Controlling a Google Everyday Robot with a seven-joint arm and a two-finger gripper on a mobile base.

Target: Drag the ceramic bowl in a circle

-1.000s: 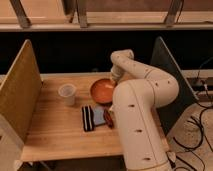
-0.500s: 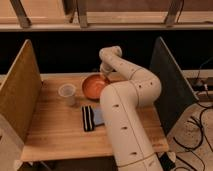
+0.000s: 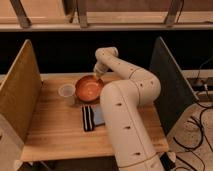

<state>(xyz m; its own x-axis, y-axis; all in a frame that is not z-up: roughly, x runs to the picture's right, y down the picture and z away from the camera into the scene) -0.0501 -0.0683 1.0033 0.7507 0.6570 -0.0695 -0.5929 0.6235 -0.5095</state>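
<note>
Gripper [image 3: 96,73] at ceramic bowl's [image 3: 89,89] far rim, arm bent over table [image 3: 55,130]; finger opening unclear.

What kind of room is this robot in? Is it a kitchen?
Probably a robot testing lab, not a kitchen. The wooden table is fenced by side panels, and cables trail on the floor. The gripper sits at the ceramic bowl's far rim, beside a plastic cup.
</note>
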